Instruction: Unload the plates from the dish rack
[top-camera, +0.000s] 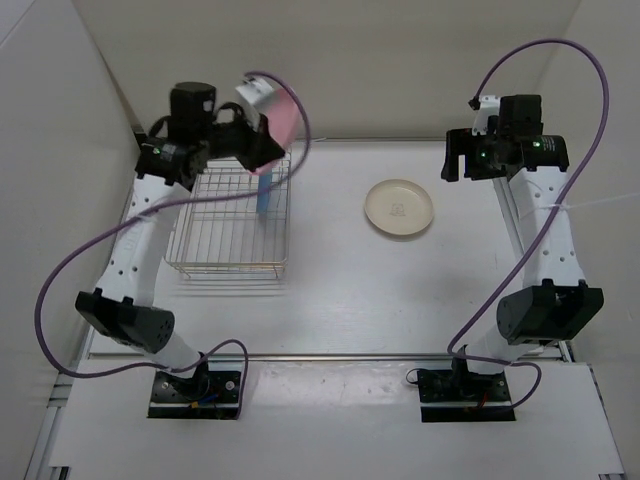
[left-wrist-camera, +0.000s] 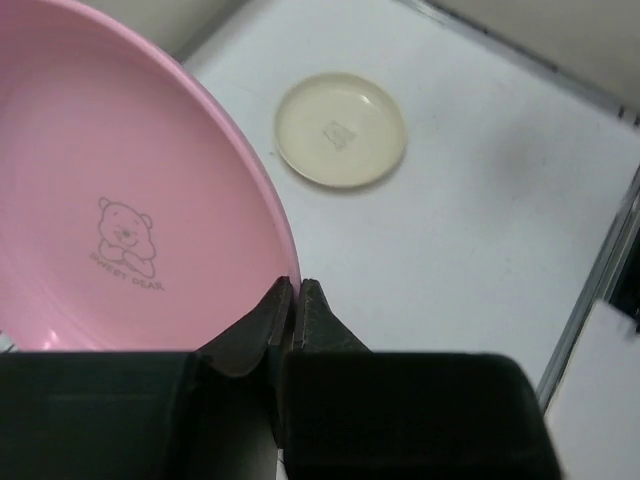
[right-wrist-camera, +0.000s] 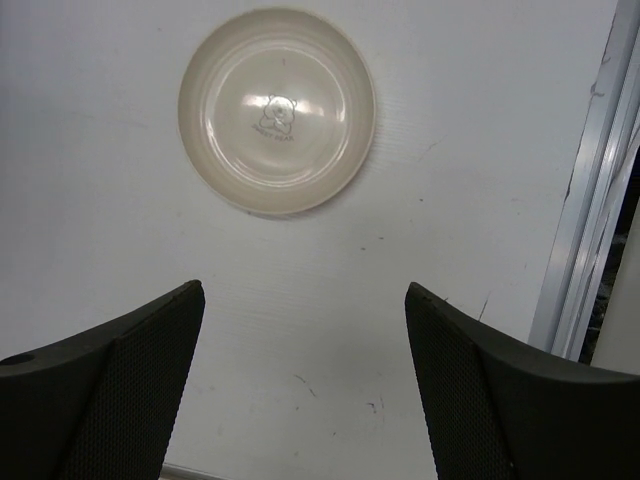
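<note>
Rim pinch, left gripper (left-wrist-camera: 291, 292) on pink plate (left-wrist-camera: 120, 180) (light, stiff, likely slick; edge the best hold), right gripper (right-wrist-camera: 303, 292) spread.

I saw the round cream plate (right-wrist-camera: 277, 110) lying flat on the white table (right-wrist-camera: 90, 200), upper centre, my right gripper (right-wrist-camera: 303, 290) spread wide below.

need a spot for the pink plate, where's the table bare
Free: the table between the dish rack and the cream plate, and the strip nearer the arm bases. Crowded: the rack's far right corner, with the left gripper, pink plate and blue plate.
</note>
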